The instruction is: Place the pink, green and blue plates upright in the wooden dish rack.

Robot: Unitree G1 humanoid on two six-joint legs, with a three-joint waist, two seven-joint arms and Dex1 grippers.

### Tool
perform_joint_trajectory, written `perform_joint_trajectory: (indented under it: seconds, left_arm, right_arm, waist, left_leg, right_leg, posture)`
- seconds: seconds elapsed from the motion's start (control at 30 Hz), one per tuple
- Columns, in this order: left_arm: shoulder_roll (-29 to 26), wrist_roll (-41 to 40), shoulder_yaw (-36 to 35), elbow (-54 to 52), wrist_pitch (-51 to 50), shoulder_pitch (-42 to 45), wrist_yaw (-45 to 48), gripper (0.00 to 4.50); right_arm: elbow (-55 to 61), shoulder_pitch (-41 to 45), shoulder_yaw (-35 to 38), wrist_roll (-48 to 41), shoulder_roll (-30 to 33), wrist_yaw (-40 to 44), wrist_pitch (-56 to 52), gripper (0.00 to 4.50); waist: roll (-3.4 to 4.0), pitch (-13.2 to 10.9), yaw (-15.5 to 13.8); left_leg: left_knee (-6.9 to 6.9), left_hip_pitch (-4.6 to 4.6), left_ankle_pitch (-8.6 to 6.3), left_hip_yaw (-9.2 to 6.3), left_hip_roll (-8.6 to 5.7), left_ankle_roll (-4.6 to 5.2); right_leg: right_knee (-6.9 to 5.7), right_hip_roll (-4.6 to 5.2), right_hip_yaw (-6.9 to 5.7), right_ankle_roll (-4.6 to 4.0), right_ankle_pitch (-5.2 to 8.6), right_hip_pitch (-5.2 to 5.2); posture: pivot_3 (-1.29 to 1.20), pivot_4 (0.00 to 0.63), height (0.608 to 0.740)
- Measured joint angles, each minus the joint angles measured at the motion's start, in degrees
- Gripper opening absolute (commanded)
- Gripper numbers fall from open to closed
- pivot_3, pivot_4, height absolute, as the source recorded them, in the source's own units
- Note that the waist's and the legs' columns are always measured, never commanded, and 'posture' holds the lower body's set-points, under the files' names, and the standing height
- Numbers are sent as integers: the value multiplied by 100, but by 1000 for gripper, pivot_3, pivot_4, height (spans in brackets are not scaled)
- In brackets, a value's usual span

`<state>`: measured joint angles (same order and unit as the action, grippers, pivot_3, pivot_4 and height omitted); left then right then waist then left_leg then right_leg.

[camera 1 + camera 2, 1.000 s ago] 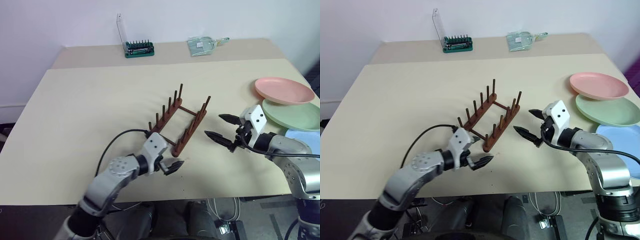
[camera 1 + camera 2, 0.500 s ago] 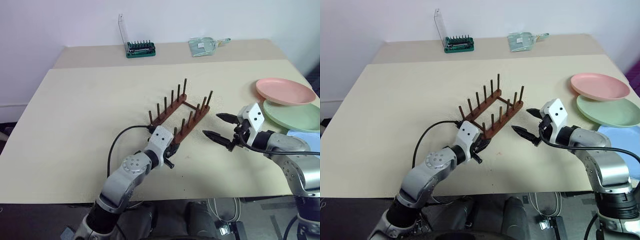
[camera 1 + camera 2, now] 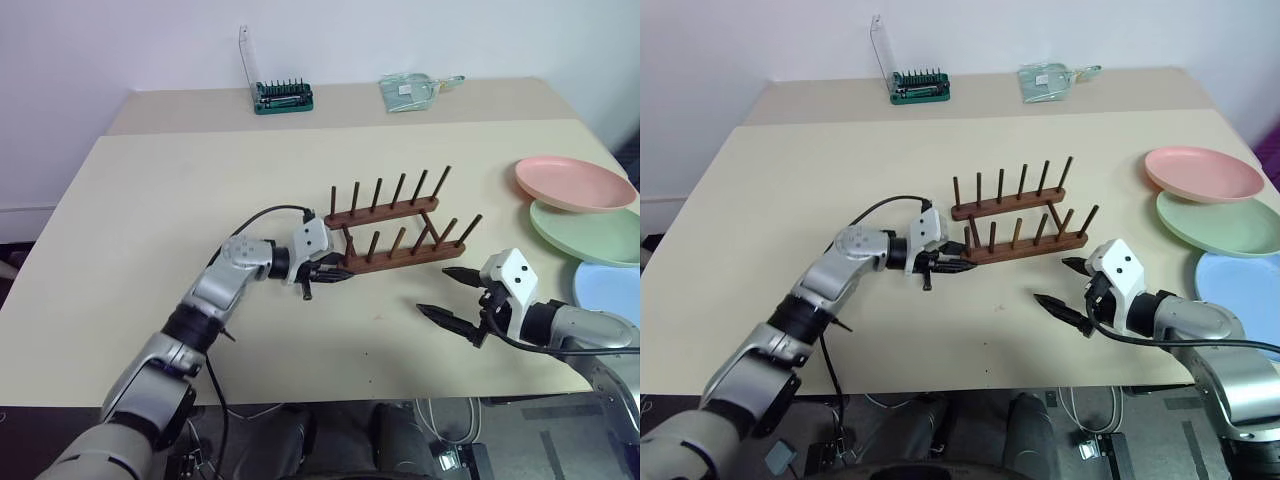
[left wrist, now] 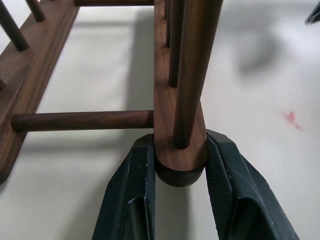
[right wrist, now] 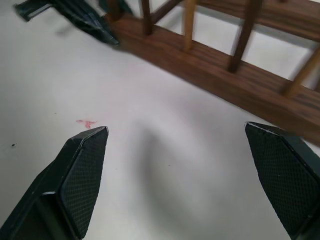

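Table (image 3: 150,200) is beige, with the rack (image 3: 395,225) near its middle, lying crosswise with its two peg rows one behind the other. No plates in it yet.

All three plates sit flat in a line at the table's right edge, well apart from the rack: pink plate (image 3: 575,182) farthest back, green plate (image 3: 590,230) just in front of it, blue plate (image 3: 610,290) nearest the robot and cut off by the frame edge. Pink and green look overlapped at the rims; cannot tell whether they touch.

Left gripper (image 3: 325,272) is clamped on the left end of the rack's near rail; in the left wrist view both fingers (image 4: 132,195) press either side of the rail end, right under the end peg. Right gripper (image 3: 455,292) hangs just above the table in front of the rack's right end, fingers wide apart, holding nothing.

Progress: zero of three plates racked. The step in hand looks like positioning the rack. Left to do: let go of the rack, then pick each plate and stand it between the pegs.

Far back: a green bit holder (image 3: 283,97) and a clear packet (image 3: 410,92), not part of the task.
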<state>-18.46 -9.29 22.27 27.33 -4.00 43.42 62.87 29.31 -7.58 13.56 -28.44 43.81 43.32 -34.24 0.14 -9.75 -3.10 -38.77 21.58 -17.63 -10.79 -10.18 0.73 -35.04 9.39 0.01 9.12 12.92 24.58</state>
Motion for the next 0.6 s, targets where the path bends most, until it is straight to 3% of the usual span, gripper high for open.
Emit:
perform_joint_trajectory:
  seconds: [0.27, 0.3, 0.37, 0.5, 0.53, 0.6]
  left_arm:
    - [406, 341, -79, 1949, 1025, 713, 612, 799]
    - [429, 389, -89, 2084, 1106, 783, 627, 1598]
    - [483, 450, -130, 2282, 1185, 860, 656, 2206]
    - [503, 547, -213, 2376, 1228, 866, 643, 4162]
    - [471, 562, -244, 2336, 1194, 843, 619, 4162]
    - [252, 558, -348, 2018, 974, 675, 598, 3729]
  right_arm:
    - [429, -651, 352, 10, -234, -370, 31, 4500]
    - [434, -676, 356, 11, -238, -380, 45, 4500]
    - [435, -700, 357, 20, -247, -399, 85, 4500]
    - [431, -610, 355, 32, -253, -459, 102, 4500]
    - [428, -582, 353, 32, -249, -462, 101, 4500]
    - [385, -523, 341, 75, -208, -480, 67, 3683]
  waist:
    - [-8, -4, 63]
    - [-8, -5, 67]
    - [-9, -5, 69]
    - [-10, -5, 80]
    - [-10, -5, 83]
    - [-9, -5, 103]
  left_leg:
    - [-6, 0, 0, 0, 0, 2]
    - [-9, 0, 0, 0, 0, 2]
    - [-10, -1, 0, 0, 0, 3]
    - [-11, -2, 0, 0, 0, 3]
    - [-11, -2, 0, 0, 0, 3]
    - [-10, -4, 0, 0, 2, 3]
  right_leg:
    - [-2, -1, 0, 6, -2, -1]
    - [-3, -1, 0, 8, -4, -3]
    - [-3, -2, 0, 11, -5, -5]
    - [-5, -2, 1, 11, -5, -5]
    - [-6, -2, 1, 11, -5, -5]
    - [-8, -5, 2, 11, -5, -2]
  posture:
    - [0, 150, 740]
    - [0, 150, 740]
    - [0, 150, 740]
    - [0, 150, 740]
    - [0, 150, 740]
    - [0, 150, 740]
